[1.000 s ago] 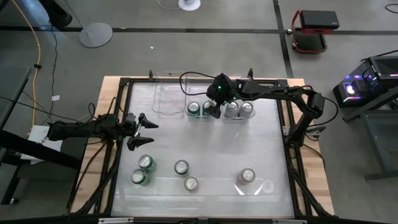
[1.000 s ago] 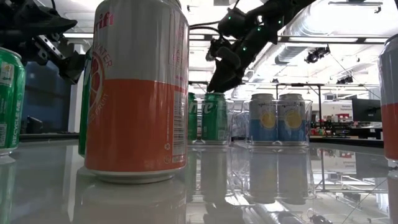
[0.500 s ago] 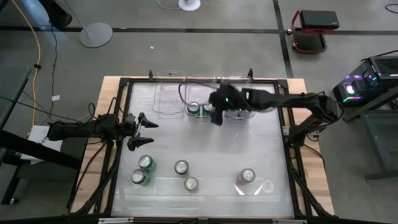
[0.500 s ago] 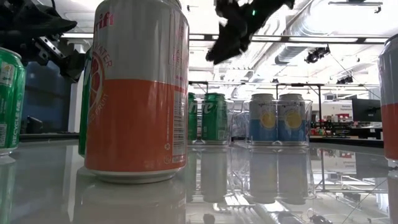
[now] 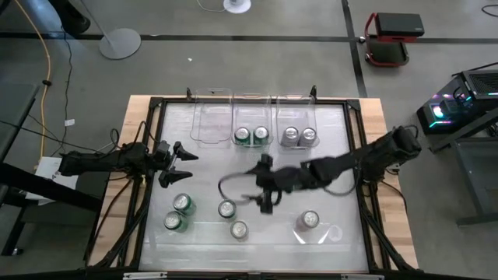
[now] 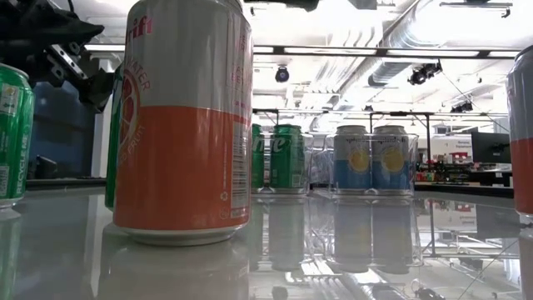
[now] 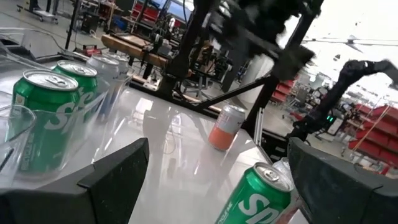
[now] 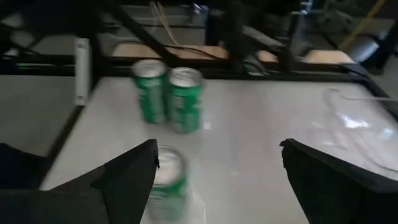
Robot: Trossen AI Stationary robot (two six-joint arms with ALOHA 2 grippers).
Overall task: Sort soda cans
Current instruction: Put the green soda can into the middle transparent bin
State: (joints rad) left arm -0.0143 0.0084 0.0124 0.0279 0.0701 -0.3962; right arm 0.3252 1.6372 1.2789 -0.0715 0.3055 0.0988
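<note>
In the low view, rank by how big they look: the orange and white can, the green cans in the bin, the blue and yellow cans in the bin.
1. The orange and white can, by far; it stands nearest the camera, so this is apparent size only.
2. The green cans and the blue and yellow cans look about alike; I would not rank them.

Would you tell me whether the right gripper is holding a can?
No; in the high view the right gripper hangs open and empty beside a loose can.

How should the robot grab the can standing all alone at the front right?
Around its round side, midway up, fingers coming down from above. The lone can stands upright, apart from the other cans, so every side is free. The open right gripper is nearest.
</note>
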